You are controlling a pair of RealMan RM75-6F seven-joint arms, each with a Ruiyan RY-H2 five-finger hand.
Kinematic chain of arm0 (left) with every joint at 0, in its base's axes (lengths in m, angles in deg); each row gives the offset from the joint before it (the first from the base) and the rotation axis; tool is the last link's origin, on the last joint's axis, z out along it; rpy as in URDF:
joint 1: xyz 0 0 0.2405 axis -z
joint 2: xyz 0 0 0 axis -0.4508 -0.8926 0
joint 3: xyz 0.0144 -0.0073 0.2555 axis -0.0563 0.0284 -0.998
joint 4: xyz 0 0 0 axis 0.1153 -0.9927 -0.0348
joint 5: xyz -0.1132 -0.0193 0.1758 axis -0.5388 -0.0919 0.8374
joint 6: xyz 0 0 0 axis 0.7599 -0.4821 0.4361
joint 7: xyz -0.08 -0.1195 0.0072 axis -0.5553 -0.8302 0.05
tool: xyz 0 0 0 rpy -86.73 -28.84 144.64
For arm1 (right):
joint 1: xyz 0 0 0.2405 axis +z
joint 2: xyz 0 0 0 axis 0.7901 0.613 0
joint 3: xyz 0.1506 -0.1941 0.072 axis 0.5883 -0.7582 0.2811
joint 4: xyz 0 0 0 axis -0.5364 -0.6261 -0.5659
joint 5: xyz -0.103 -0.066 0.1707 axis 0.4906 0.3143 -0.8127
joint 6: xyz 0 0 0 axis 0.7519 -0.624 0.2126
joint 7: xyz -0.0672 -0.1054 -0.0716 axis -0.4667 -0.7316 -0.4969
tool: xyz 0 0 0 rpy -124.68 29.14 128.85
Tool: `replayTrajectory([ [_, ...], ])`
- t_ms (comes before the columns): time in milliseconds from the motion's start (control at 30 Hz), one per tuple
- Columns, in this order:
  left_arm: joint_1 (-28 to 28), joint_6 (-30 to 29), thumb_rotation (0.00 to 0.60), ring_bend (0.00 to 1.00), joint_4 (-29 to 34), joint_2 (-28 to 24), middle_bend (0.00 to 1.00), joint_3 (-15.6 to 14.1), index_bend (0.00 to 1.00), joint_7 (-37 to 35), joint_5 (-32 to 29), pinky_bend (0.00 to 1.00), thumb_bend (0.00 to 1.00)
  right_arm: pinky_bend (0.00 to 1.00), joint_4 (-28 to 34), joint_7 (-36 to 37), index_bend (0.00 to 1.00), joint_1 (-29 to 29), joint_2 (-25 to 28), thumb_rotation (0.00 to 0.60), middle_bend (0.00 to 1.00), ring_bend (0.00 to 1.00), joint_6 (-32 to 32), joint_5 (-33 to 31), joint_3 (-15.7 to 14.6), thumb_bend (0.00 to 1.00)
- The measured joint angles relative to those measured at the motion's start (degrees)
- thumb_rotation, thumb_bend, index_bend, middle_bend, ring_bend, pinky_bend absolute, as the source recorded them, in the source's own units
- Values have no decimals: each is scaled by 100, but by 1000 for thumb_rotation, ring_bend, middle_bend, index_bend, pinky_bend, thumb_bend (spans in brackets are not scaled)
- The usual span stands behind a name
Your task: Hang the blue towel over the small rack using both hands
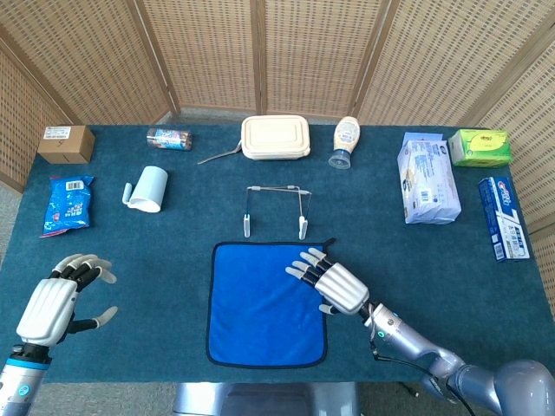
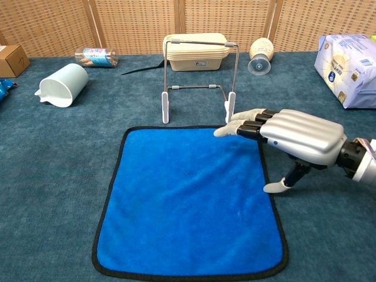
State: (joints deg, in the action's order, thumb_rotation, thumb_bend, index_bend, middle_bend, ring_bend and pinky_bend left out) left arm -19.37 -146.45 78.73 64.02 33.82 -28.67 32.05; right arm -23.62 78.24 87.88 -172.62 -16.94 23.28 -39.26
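We see our right hand [image 2: 296,136] stretched flat, fingers apart and holding nothing, over the far right corner of the blue towel [image 2: 188,200], which lies spread on the counter [image 2: 53,164]. The small rack [image 2: 200,79] stands upright just beyond the fingertips [image 2: 226,129]. Our left hand [image 1: 54,303] hovers well to the left of the towel, fingers spread and empty.
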Motion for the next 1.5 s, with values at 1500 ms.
replayTrajectory([
  [1500,39,28,600,233,-170,131,331,-20,430,-108,-18,164,289,125,36,-183,113,314,-205,600,152,71,-151,-258,-54,206],
])
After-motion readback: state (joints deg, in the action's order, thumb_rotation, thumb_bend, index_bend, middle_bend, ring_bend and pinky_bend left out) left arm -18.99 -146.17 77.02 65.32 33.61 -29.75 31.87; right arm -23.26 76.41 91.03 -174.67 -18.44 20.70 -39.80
